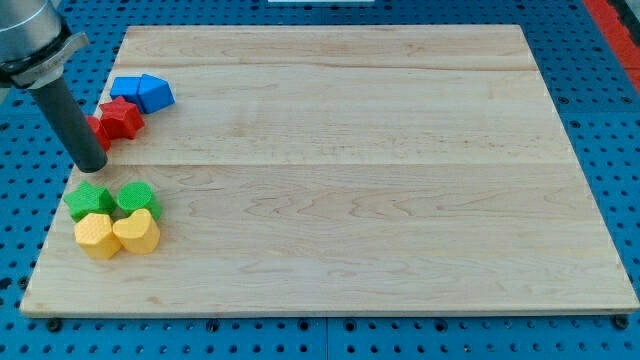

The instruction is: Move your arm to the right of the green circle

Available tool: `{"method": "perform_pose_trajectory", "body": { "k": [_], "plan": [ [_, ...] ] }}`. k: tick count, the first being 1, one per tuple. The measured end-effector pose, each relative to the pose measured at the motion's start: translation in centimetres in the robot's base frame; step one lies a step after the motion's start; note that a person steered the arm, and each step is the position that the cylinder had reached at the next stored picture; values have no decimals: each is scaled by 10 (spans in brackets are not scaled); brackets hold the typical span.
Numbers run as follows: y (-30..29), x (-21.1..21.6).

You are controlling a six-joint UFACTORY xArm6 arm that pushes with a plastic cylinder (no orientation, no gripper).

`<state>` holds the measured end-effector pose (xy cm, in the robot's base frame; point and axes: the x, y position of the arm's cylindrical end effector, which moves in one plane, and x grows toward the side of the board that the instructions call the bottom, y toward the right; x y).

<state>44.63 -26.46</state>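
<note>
**Blocks bunched at the board's left side**

A wooden board is laid on a blue table with holes. No box or bowl is seen; the blocks are held only by the board. My tip is set down at the view's left, just above a green block. No fingers are had by the rod. The green circle is found just beside that block, on its right. Two yellow blocks are pressed below the greens. A red star and two blue blocks are seen higher up.
</note>
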Motion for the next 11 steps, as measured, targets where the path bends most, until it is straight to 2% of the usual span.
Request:
{"method": "perform_pose_trajectory", "body": {
  "k": [4, 8, 9, 10, 11],
  "plan": [
    [-2, 4],
    [36, 8],
    [60, 9],
    [132, 26],
    [177, 76]
  ]
}}
